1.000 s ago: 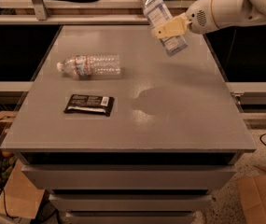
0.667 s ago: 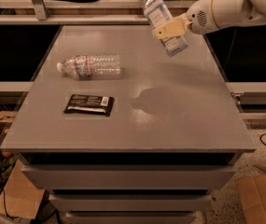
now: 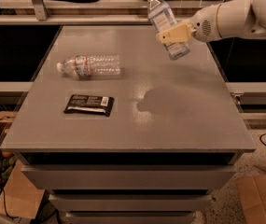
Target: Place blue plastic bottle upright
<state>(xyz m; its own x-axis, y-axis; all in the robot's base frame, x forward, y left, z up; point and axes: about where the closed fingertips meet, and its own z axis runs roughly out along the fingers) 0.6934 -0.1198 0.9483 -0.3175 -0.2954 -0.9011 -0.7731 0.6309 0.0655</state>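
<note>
The blue plastic bottle is clear with a white cap and a pale-blue and white label. It hangs in the air above the back right part of the grey table, tilted with its cap up and to the left. My gripper reaches in from the right on a white arm. It is shut on the bottle's lower half with its cream fingers across the body. The bottle's shadow falls on the tabletop below.
A ribbed clear bottle with a narrow red-blue band lies on its side at the table's left. A black flat packet lies in front of it. Cardboard boxes stand on the floor on both sides.
</note>
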